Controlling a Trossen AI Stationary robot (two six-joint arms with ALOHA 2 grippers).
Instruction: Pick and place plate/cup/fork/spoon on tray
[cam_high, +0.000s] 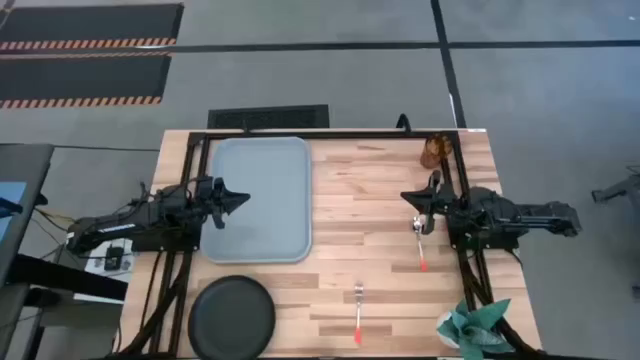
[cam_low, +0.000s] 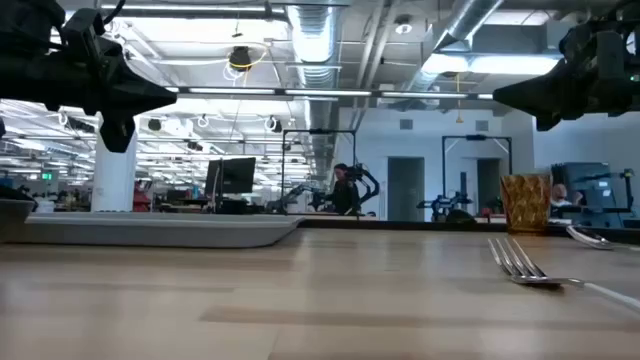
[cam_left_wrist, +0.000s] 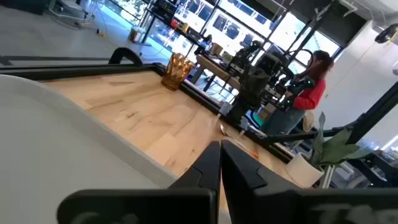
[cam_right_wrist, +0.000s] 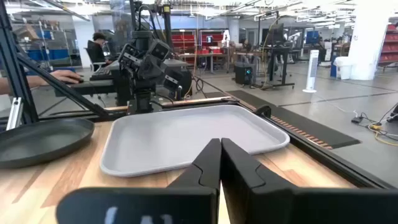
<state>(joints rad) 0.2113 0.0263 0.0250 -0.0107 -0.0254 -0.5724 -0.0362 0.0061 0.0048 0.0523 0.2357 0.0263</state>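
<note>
Tray (cam_high: 262, 200) lies bare on the bench (cam_high: 370, 200); nothing placed yet. Left claw (cam_high: 243, 198) hovers pressed together above it; right claw (cam_high: 405, 196), also pressed together, must spread and descend onto the spoon (cam_high: 420, 240).

The high view looks straight down on the whole tabletop (cam_high: 370, 200) and both arms. The low view sits at tabletop height, close to the fork (cam_low: 525, 265), facing level across the wood into the room. The left wrist view faces across the tabletop to the right arm and the cup (cam_left_wrist: 176, 70). The right wrist view faces back across the tray (cam_right_wrist: 186, 134) to the left arm. All four share the tray.
</note>
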